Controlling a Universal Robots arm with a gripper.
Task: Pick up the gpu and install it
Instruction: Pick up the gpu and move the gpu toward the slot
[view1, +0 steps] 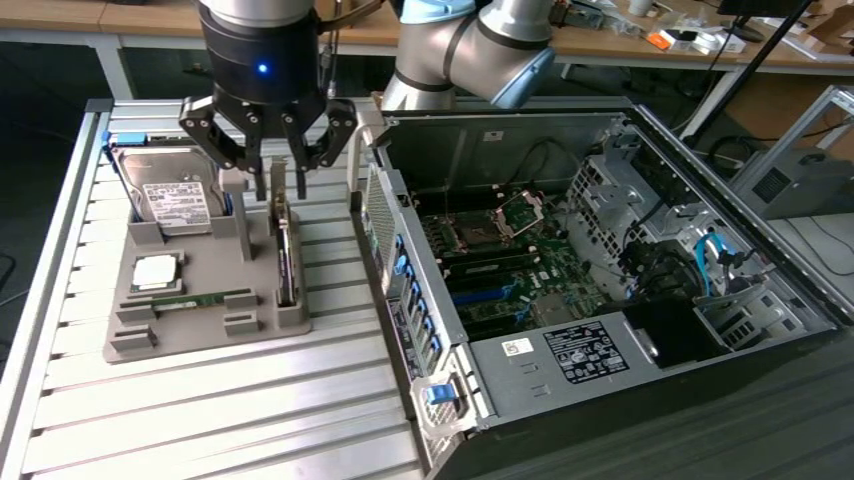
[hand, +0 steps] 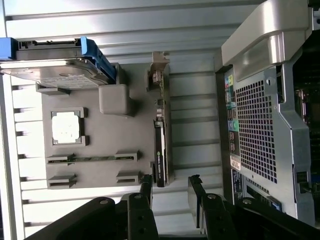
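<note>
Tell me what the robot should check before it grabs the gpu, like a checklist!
1. Fingers open: ok, the gripper shows a gap between them.
2. gpu standing on edge in the gray tray: ok.
3. gpu centred in that gap: not ok, the wrist view puts it close to one finger.
4. Computer case open: ok, its side is off.
5. Free slot inside for the card: cannot tell.

Gripper (view1: 276, 165) pointing down, jaws part open
</note>
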